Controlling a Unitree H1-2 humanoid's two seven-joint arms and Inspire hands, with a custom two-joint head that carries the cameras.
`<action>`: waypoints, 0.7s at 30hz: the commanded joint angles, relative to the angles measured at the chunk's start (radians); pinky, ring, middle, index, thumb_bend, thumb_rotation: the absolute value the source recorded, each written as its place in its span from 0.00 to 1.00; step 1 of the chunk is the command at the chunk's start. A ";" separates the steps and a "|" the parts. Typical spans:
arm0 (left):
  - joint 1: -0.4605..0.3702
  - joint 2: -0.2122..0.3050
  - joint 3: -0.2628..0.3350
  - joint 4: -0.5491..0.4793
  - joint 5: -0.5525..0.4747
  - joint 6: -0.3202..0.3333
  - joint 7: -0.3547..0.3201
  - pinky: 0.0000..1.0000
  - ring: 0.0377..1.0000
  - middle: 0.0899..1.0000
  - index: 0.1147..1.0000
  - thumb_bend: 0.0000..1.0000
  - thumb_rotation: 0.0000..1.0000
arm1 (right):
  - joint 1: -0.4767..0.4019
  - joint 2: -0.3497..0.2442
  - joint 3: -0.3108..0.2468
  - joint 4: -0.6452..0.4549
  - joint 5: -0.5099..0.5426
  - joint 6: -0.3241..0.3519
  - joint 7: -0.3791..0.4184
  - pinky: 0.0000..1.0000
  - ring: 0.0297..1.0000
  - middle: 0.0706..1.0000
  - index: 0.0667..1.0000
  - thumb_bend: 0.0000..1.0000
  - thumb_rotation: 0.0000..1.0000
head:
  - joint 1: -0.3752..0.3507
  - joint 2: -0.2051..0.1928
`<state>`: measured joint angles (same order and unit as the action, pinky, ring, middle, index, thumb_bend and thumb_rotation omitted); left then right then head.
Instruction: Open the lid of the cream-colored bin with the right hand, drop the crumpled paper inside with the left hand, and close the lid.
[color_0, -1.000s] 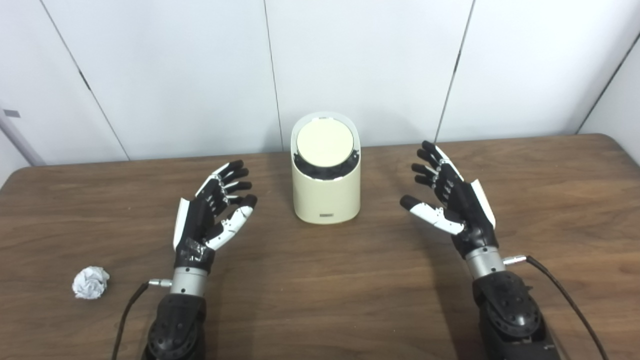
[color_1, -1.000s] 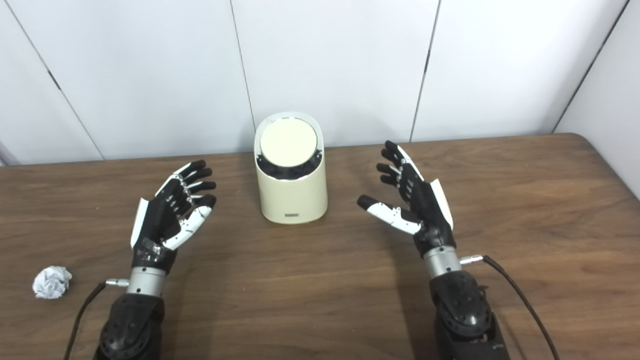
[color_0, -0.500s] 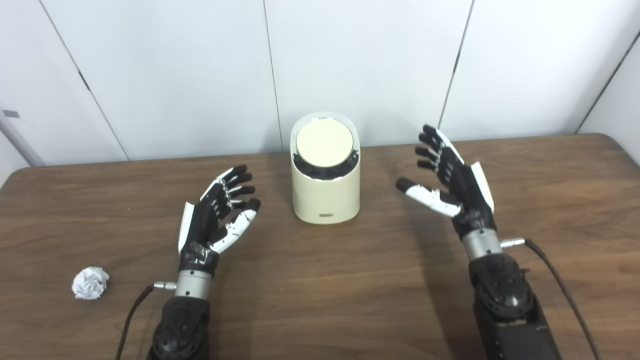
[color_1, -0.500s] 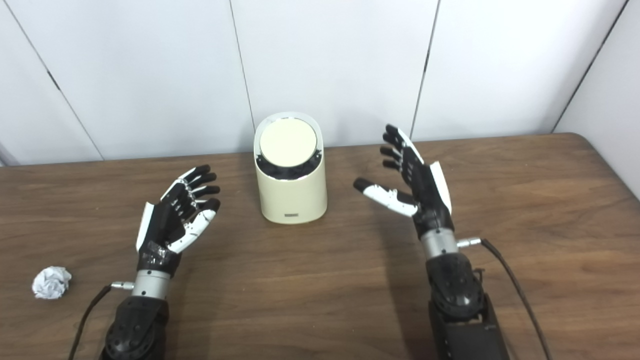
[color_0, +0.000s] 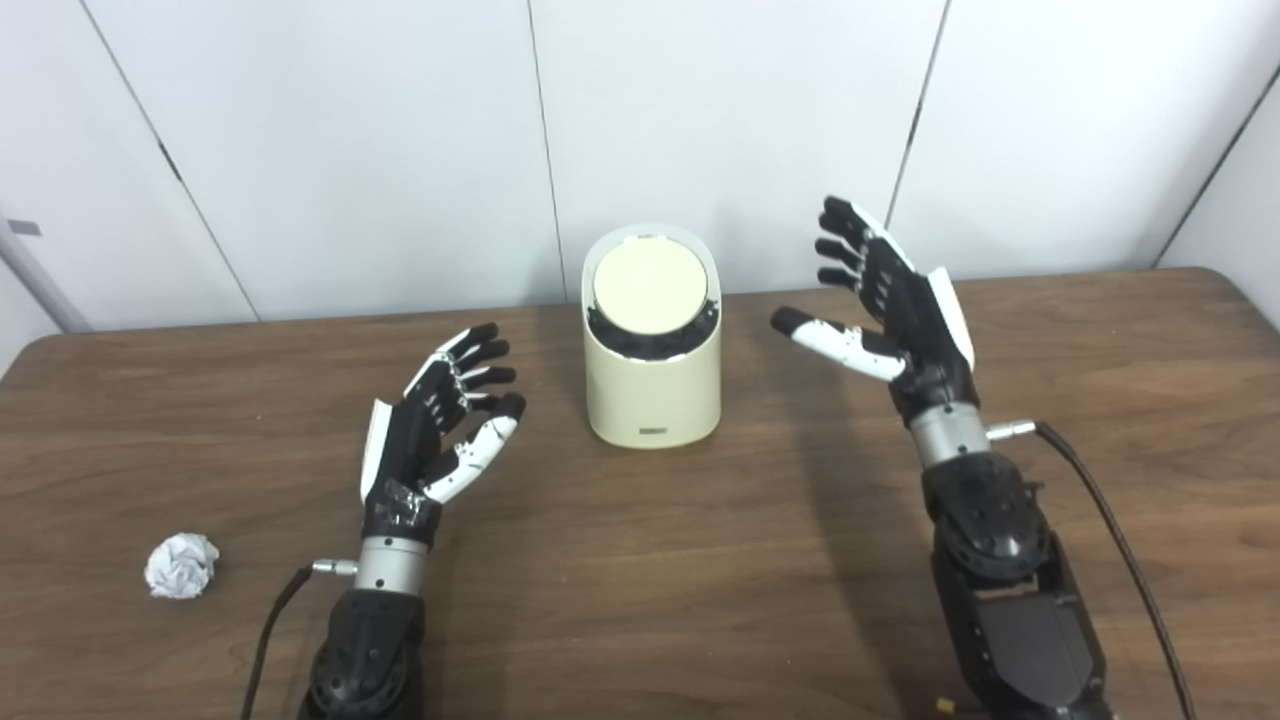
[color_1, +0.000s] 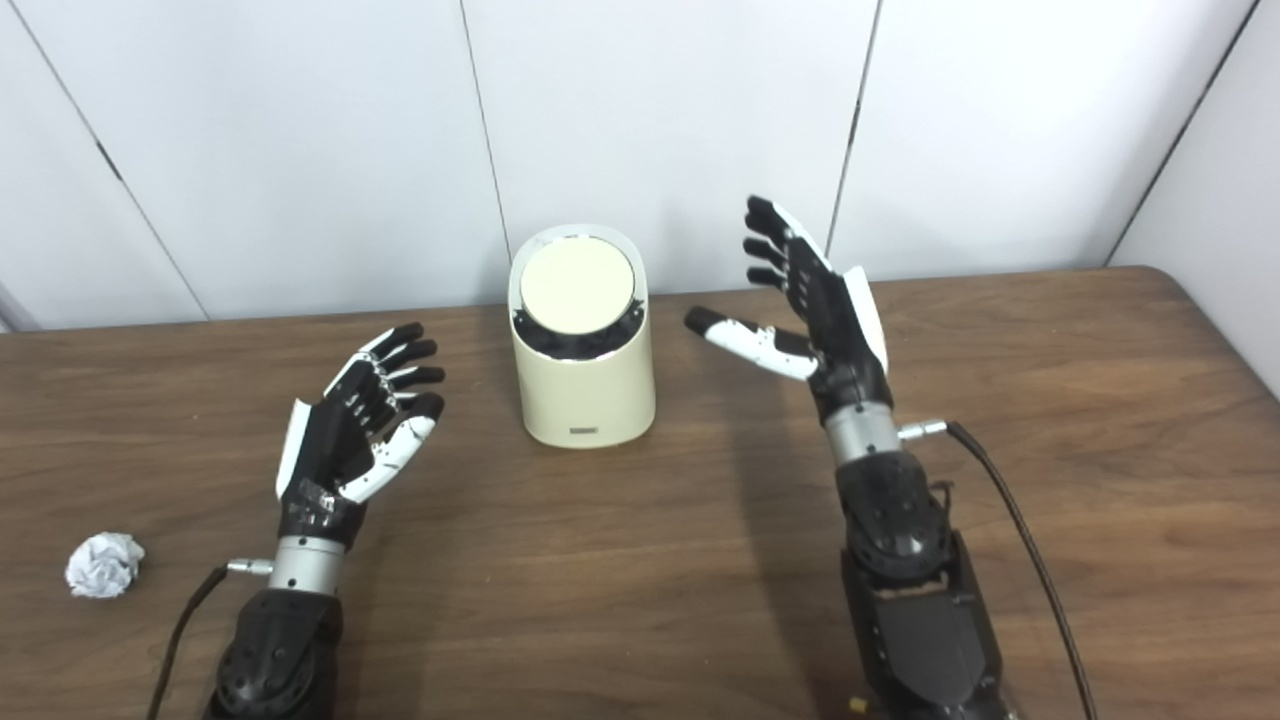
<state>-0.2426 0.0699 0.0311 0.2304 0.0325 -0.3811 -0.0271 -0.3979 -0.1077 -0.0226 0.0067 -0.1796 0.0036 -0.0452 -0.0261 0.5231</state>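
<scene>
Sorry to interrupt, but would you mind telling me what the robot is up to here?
It is about to bin some paper. The right robot hand hangs open beside the cream-colored bin, whose lid is shut. The left robot hand is open and empty; the crumpled paper lies untouched on the table.

Both hands, left hand (color_0: 435, 430) and right hand (color_0: 900, 310), spread empty beside the lidded bin (color_0: 652, 345).
</scene>
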 joint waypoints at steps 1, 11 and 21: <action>-0.020 -0.001 -0.002 -0.003 0.006 -0.044 0.012 0.59 0.70 0.77 0.81 0.58 0.32 | -0.053 -0.010 0.005 -0.024 -0.012 -0.008 -0.003 0.75 0.83 0.88 0.88 0.78 0.41 | 0.001 0.001; -0.026 0.002 -0.007 0.011 -0.003 -0.057 0.010 0.59 0.70 0.77 0.81 0.58 0.33 | -0.115 -0.005 0.040 -0.044 -0.047 0.051 0.008 0.71 0.83 0.88 0.87 0.78 0.38 | 0.002 -0.006; -0.031 0.002 -0.010 0.025 0.001 -0.064 0.013 0.59 0.70 0.77 0.81 0.58 0.32 | -0.191 -0.001 0.086 -0.029 -0.126 0.142 0.002 0.70 0.82 0.85 0.86 0.81 0.33 | 0.007 -0.010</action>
<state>-0.2527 0.0700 0.0241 0.2459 0.0337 -0.4091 -0.0145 -0.5378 -0.1098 0.0615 -0.0004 -0.2954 0.1550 -0.0383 -0.0184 0.5123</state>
